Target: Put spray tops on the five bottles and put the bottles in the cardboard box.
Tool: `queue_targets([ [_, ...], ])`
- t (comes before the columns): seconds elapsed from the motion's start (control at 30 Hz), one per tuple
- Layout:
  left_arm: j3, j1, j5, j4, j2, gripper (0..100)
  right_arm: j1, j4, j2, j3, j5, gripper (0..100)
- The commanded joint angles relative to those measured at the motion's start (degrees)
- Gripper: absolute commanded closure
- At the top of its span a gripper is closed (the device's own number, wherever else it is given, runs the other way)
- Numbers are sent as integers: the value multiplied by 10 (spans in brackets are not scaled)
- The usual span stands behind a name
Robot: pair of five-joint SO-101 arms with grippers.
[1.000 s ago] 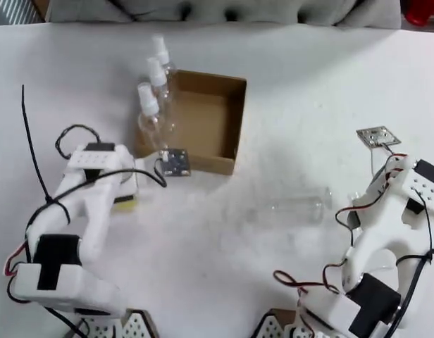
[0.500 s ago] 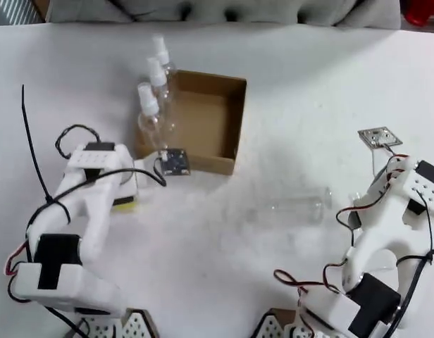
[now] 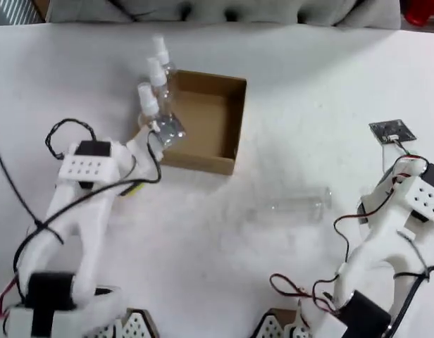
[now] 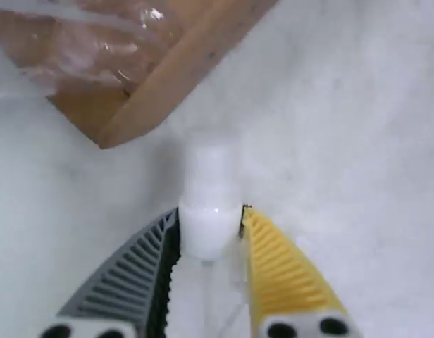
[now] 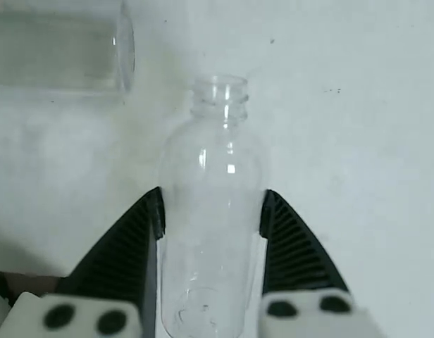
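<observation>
high view looks down on a white table (image 3: 308, 84). the left arm (image 3: 83, 204) and the right arm (image 3: 389, 232) stand at the near edge, well apart. the box (image 3: 210, 163) sits open side up on the table, just past the left arm.

three bottles (image 3: 160, 83) with white tops on them are in a row at the box's left wall. i cannot tell if they are inside the box or just beside it. a lying bottle (image 3: 294, 205) with no top rests on its side on the table, between the box and the right arm.

in the right wrist view, the right claw (image 5: 211, 203) pinches a clear bottle (image 5: 213, 162) around its fat part. one black finger presses on each side of it. the open neck has no top and points away from the claw, past the lying bottle (image 5: 55, 49).

in the left wrist view, the left claw (image 4: 208, 215) pinches a white spray top (image 4: 206, 176) between its grey finger and its yellow finger. the spray top is just beside a corner of the box (image 4: 153, 77), over the white table (image 4: 358, 105).
</observation>
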Motion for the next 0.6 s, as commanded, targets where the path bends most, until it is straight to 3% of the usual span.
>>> queue_targets([
  [0.0,17,19,106,39,-99,980,-14,6,-44,-29,-7,982],
  [0.1,33,14,157,54,-134,980,-33,6,-69,-29,-14,982],
  [0.33,66,-34,263,49,-183,980,-90,-61,-105,-25,-112,981],
  [0.57,122,-96,327,-47,-186,980,-159,-174,-108,-25,-162,981],
])
